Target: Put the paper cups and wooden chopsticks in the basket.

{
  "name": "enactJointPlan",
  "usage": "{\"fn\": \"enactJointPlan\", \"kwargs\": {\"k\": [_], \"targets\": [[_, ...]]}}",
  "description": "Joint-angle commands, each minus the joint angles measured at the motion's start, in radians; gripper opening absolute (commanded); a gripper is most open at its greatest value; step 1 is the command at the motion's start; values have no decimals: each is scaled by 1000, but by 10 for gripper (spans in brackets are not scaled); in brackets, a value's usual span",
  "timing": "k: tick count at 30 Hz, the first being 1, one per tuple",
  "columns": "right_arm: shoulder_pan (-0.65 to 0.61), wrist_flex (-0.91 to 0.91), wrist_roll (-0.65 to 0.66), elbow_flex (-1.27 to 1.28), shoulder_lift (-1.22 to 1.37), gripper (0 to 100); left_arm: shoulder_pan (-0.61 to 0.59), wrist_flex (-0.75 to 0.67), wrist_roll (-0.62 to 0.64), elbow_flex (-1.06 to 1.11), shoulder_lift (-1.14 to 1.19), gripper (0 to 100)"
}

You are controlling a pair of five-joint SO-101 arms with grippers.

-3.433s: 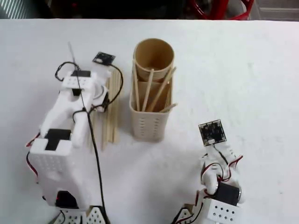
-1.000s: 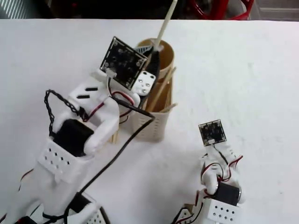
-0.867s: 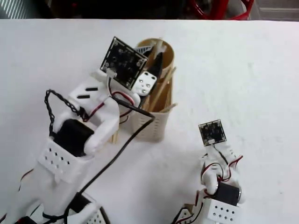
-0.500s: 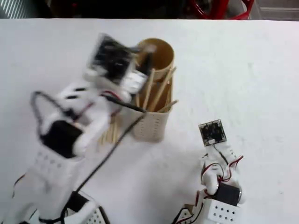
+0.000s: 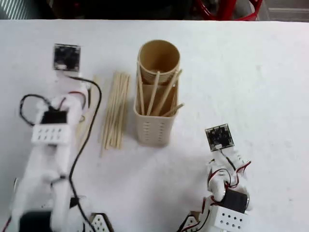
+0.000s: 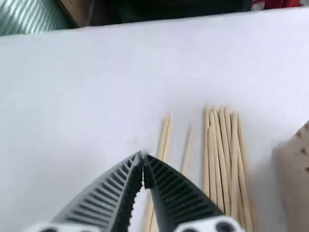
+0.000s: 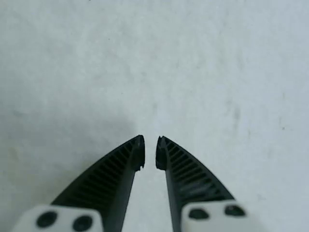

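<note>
Looks like we're mid-way through the chopstick part. The basket [image 5: 153,126] sits mid-desk with a paper cup [image 5: 159,57] tucked into its 12 o'clock end and several slanted chopsticks [image 5: 153,94] leaning in front of it. A loose bundle [image 5: 115,113] of wooden chopsticks is lying flat on the desk [image 5: 251,72] just at the basket's 9 o'clock, not touching it as far as I can tell.

The left gripper [image 6: 143,157] is clenched with its tips together and nothing in it. It hangs over bare desk further out at 9 o'clock, past the bundle, with a couple of stray sticks [image 6: 164,137] right beside its tips. The right gripper [image 7: 149,153] is parked down around the basket's 5 o'clock, well apart, all but closed with just a sliver of gap and holding nothing.

My read: the step in hand is fetching another stick. The left arm would need to open up, drop onto one of the strays or the near edge of the bundle, pinch it somewhere near its middle so it doesn't tip, then carry it over and drop it into the basket.
</note>
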Motion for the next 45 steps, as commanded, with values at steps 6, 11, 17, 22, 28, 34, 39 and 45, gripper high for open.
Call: {"fn": "enactJointPlan", "kwargs": {"k": [6,11,17,22,28,34,39,45], "targets": [[4,4,5,9,-5,57,18,250,-114,-433,593,102],[4,4,5,9,-5,57,19,463,-127,-631,719,53],[4,4,5,9,-5,57,19,479,-129,-643,739,72],[4,4,5,9,-5,57,42,480,-157,-643,736,88],[4,4,5,9,-5,57,68,470,-175,-618,705,131],[4,4,5,9,-5,57,67,463,-173,-585,688,131],[4,4,5,9,-5,57,25,474,-170,-608,769,131],[4,4,5,9,-5,57,24,568,-170,-690,826,89]]}}
